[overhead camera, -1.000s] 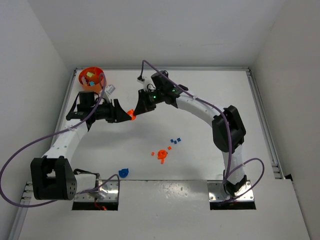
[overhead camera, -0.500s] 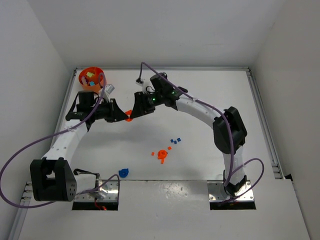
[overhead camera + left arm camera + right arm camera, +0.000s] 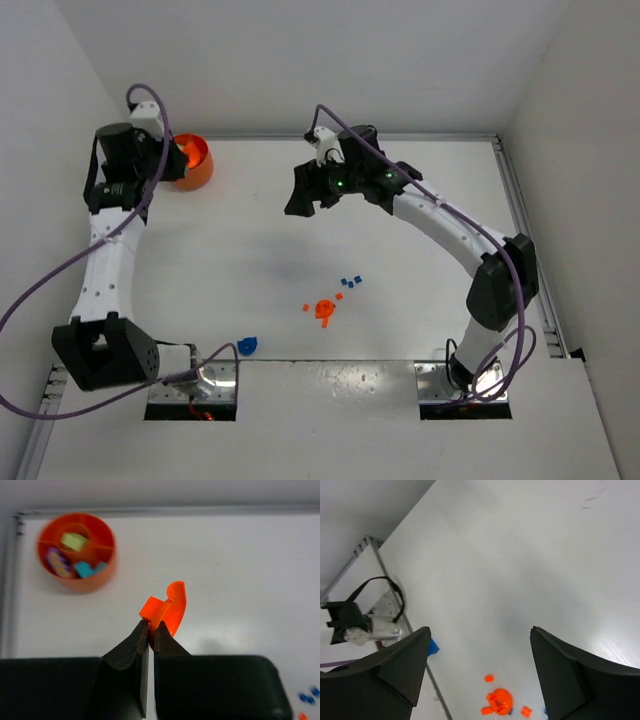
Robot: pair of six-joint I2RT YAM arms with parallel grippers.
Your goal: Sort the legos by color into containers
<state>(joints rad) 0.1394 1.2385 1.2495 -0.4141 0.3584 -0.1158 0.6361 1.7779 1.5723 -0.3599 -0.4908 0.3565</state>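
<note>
My left gripper (image 3: 151, 627) is shut on a curved orange lego (image 3: 169, 609), pinched by its lower edge and held high above the table. In the top view the left gripper (image 3: 160, 158) hangs beside the round orange bowl (image 3: 198, 170) at the back left. The containers are the bowl's (image 3: 75, 584) compartments, which hold a lime green piece (image 3: 74, 541), a purple piece (image 3: 57, 562) and a teal piece (image 3: 86, 570). My right gripper (image 3: 305, 203) (image 3: 480, 630) stands open and empty above the table's middle.
Loose legos lie on the white table: a round orange piece (image 3: 323, 309) (image 3: 500, 700) with small orange bits (image 3: 489, 678) around it, small blue bits (image 3: 350, 281), and a blue piece (image 3: 247, 346) (image 3: 432, 646) near the left arm's base.
The orange lego passed from the right gripper to the left. The left shut on it and swung back left to the bowl. The right opened and drew back to the right.
</note>
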